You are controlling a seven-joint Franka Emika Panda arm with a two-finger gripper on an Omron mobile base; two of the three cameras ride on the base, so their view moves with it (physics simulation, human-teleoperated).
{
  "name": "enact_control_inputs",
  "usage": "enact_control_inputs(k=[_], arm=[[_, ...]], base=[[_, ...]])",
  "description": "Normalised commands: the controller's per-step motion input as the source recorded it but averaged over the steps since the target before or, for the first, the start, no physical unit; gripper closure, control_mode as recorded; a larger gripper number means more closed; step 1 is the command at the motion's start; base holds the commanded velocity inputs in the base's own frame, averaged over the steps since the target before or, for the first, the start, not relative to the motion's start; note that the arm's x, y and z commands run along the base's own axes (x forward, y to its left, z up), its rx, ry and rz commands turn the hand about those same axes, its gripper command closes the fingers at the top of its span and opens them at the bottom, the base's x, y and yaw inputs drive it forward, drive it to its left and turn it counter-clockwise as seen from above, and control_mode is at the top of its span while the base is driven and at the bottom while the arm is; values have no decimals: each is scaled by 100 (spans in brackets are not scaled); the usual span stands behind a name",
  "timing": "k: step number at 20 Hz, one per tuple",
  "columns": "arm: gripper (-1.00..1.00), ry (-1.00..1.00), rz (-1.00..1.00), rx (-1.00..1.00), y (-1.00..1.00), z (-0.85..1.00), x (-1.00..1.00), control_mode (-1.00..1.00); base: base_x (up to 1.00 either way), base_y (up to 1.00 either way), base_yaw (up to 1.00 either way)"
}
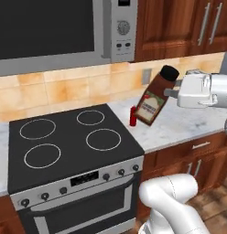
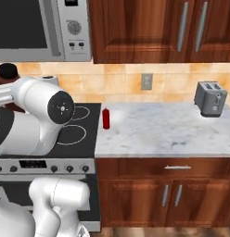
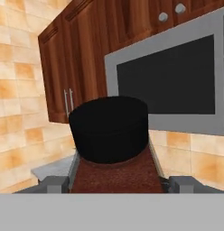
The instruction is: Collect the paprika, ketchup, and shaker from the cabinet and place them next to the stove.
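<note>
Paprika (image 1: 155, 98) hung tilted in the air above the counter (image 1: 188, 121), black cap up and to the right, pale label facing the camera; the gripper (image 1: 172, 88) held it near the cap, jaws spread wide around the squarish bottle and pinching it from 2 sides. In the hand view the cap (image 3: 109, 128) sat large between the 2 finger tips (image 3: 53, 184), with brown bottle body below it; the microwave (image 3: 177, 81) and wall cabinets (image 3: 73, 72) stood behind. Ketchup (image 1: 132, 115) stood upright on the counter just beside the stove (image 1: 65, 141), right of the rear right burner; from the left base view the paprika's lower end overlapped it, though whether they touched I could not tell. From the right base view the ketchup (image 2: 106, 118) stood alone at the counter's left edge, next to the cooktop (image 2: 84, 127), and the arm (image 2: 38, 115) covered most of the paprika, leaving its cap (image 2: 8, 71) showing at far left. A toaster (image 2: 210, 98) sat well apart on the counter's right; an outlet (image 2: 146, 81) was set in the tiled wall behind.
</note>
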Motion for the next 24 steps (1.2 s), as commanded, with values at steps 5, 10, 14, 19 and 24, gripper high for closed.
enact_control_inputs(k=[5,10,14,19,24], arm=[[100,0,0,0,0,0,0,100],[100,0,0,0,0,0,0,100],[100,0,0,0,0,0,0,100],[100,0,0,0,0,0,0,100],[100,0,0,0,0,0,0,100]], base=[[34,-44,44],[40,-42,42],[41,-42,39],[30,-43,30],[19,-26,3]])
